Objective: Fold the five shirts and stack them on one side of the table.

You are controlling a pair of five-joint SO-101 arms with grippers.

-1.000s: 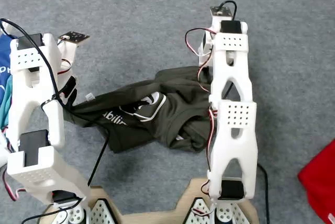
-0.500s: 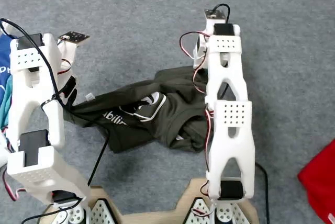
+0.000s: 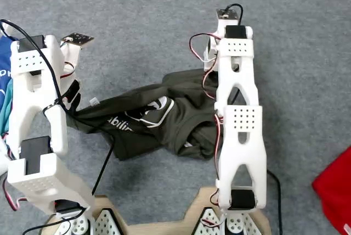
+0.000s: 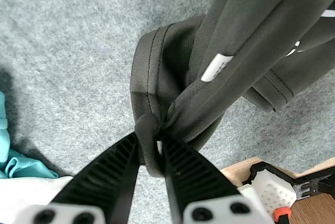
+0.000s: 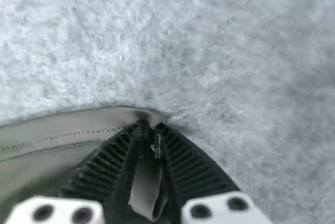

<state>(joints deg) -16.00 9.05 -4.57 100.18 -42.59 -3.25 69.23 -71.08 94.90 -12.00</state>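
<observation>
From above, we've got the dark shirt [image 3: 159, 119] crumpled on the grey worktop [image 3: 137, 21], lying between the two arms. The left arm [image 3: 33, 108] stands at the shirt's left end, and the right arm [image 3: 238, 119] stretches over its right side. A red shirt [image 3: 334, 188] sits at the right edge, well apart, and a blue shirt [image 3: 4, 76] peeks in at the left edge, just beside the left arm.

Over to the left wrist view: the left hand [image 4: 152, 143] is clamped on a bunched fold of the dark shirt, with fabric pinched between the ribbed fingers [image 4: 183, 166]. The cloth runs away from the grip, and we spot a small white tag [image 4: 216, 67] on it. Some teal cloth [image 4: 21, 165] lies near on the worktop.

Right wrist view now: the right hand [image 5: 148, 130] is closed on the shirt's stitched edge, a strip of fabric caught between its fingers, right down at the worktop.
</observation>
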